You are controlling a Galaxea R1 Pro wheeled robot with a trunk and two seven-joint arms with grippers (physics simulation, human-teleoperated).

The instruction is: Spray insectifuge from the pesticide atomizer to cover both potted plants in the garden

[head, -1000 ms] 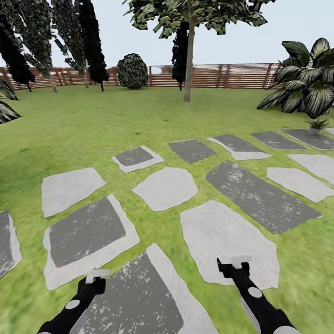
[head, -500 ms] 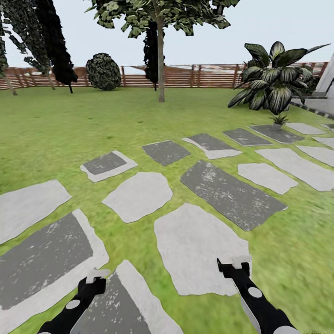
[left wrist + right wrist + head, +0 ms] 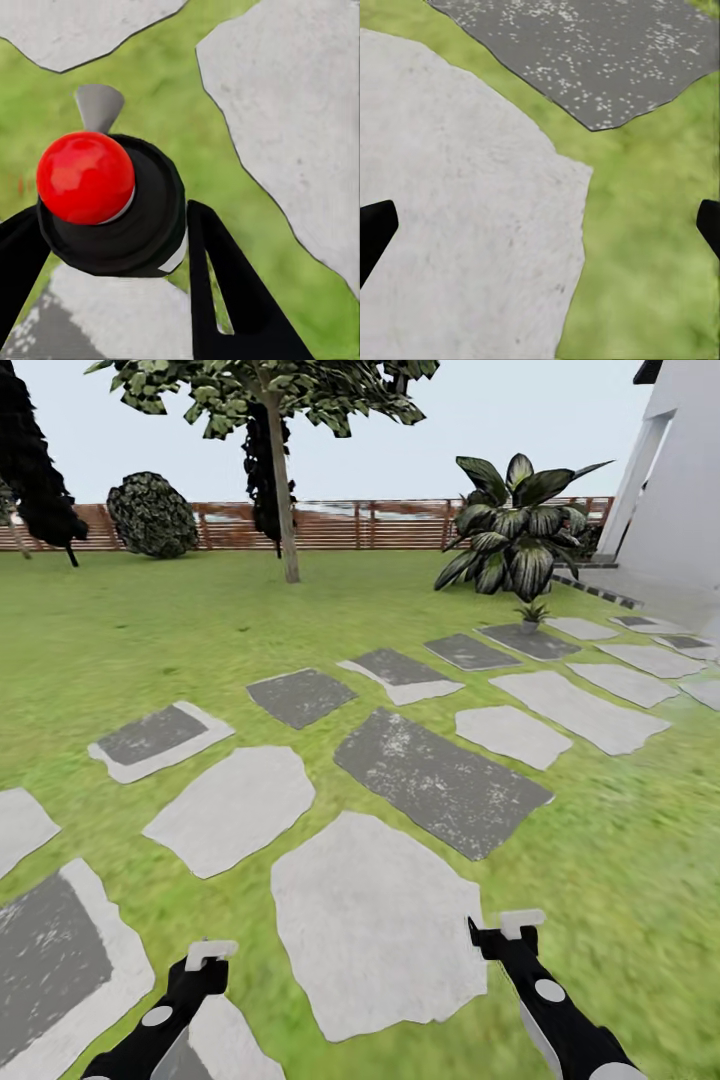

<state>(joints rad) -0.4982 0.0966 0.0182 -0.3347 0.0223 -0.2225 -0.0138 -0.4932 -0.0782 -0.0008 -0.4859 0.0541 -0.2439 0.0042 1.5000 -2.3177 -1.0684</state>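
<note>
My left gripper hangs low over the lawn at the near left. In the left wrist view its black fingers stand on either side of the pesticide atomizer, seen from above as a dark round top with a red knob and a pale nozzle. The right gripper is open above a pale stepping stone, its fingers far apart with nothing between them. One potted plant, a small green rosette in a grey pot, stands far off on a dark stone in front of the big striped shrub. The other potted plant is out of view.
Grey stepping stones cross the green lawn toward a white building at the right. A tree, a round bush and a brown slatted fence stand at the back.
The camera has turned right: the stones, tree and shrub have slid left in the picture and the white building has come into view. Both arms hold the same pose.
</note>
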